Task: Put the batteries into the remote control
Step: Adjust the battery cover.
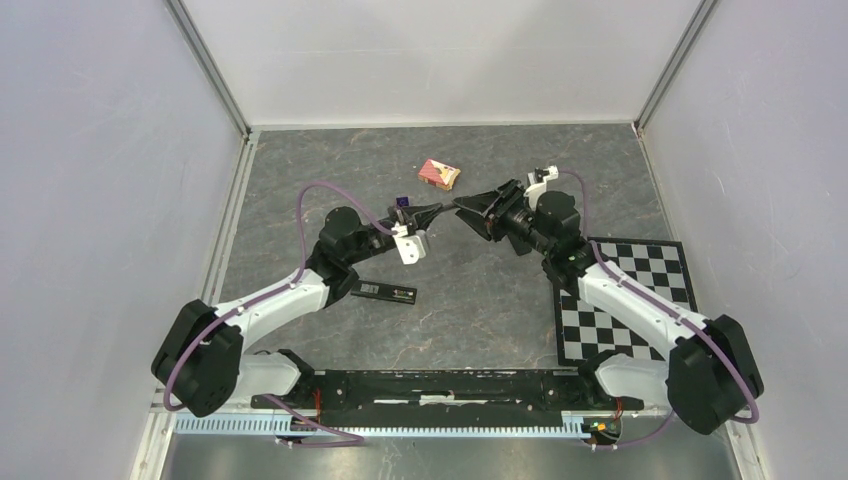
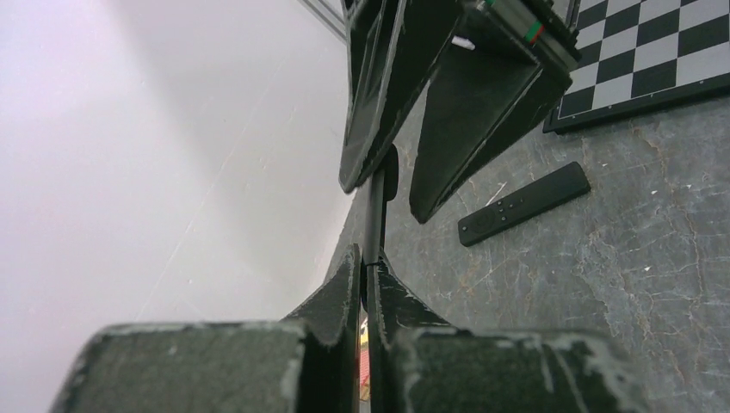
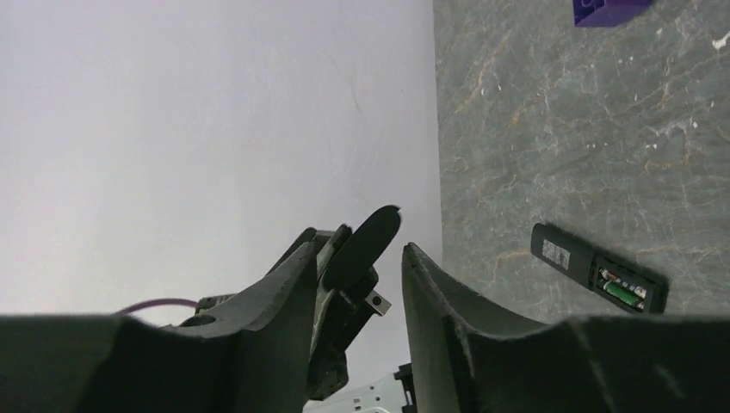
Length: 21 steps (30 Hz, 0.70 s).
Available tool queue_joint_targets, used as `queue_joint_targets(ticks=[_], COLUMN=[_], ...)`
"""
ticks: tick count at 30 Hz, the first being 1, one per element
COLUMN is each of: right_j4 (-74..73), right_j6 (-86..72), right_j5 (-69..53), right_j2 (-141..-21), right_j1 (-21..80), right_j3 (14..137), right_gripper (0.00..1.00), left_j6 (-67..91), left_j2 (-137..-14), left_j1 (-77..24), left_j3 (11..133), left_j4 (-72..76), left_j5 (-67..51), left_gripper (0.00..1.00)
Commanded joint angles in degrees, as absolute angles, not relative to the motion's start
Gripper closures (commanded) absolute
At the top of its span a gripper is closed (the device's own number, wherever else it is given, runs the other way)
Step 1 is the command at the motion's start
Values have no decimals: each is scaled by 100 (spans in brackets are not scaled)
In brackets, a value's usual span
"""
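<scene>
The left gripper [image 2: 368, 267] clamps a thin black cover [image 2: 374, 219] between the right gripper's [image 3: 357, 254] parted jaws, likely to hand it over, while the remote [image 3: 598, 280] lies open-bayed on the surface [image 3: 534, 129], a green battery [image 3: 621, 291] inside

Remote control [image 1: 384, 292] matt plastic; table [image 1: 480, 310] smooth, stone-patterned; right fingers [image 3: 258, 318] scuffed, seemingly plastic

The top edge cuts off the purple cube [image 3: 609, 10]; contents of the remote control [image 3: 570, 256] include a green battery.

No legible text anywhere.
</scene>
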State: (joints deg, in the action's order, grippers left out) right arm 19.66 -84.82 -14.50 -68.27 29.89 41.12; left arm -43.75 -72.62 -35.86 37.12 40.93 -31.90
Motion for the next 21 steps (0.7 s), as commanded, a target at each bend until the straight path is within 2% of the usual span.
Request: queue_joint_targets(ticks=[1,2,4,8,11,12,13,16,21], right_j4=[2370,2409,2602,2991,3150,3261,3391,3756,4648], right_j6=[-8884,-8929,-9050,-9191,-9202,-9194,-9183,-8987,-8514], right_j5=[-1459,-1472,-1472,-1322,-1201,-1175,-1150,-1085,-1096], right_j2=[-6984,-7006,-7011,-6871,-6764,-6755,-6751,-6769,-6727], right_j1=[2977,2979,2975,2977,2969,2970,2962,2926,2848], right_j3=[4335,4320,4212,3919,3771,3732,3679,3587,3316], right_gripper=[60,63,78,98,100,100,100,100,100], left_j6=[-4934,-4978,-4985,-4486,-3706,-3303,-3004,-1413,2416], left_j2=[-7221,-7221,-7214,-7194,-7113,-7067,-7008,-6886,-6748], left_j1=[-3639,-3639,-3639,-3649,-3656,-3656,-3657,-3656,-3647], left_j3=[3807,3807,3777,3658,3621,3621,3650,3807,3832], left_j4=[4494,4456,4412,4662,4638,4573,4347,3783,3278], left_j5=[-3397,-3397,-3455,-3417,-3096,-2995,-2963,-2826,-2153], left_gripper=[94,93,88,63,32,14,1,0,0])
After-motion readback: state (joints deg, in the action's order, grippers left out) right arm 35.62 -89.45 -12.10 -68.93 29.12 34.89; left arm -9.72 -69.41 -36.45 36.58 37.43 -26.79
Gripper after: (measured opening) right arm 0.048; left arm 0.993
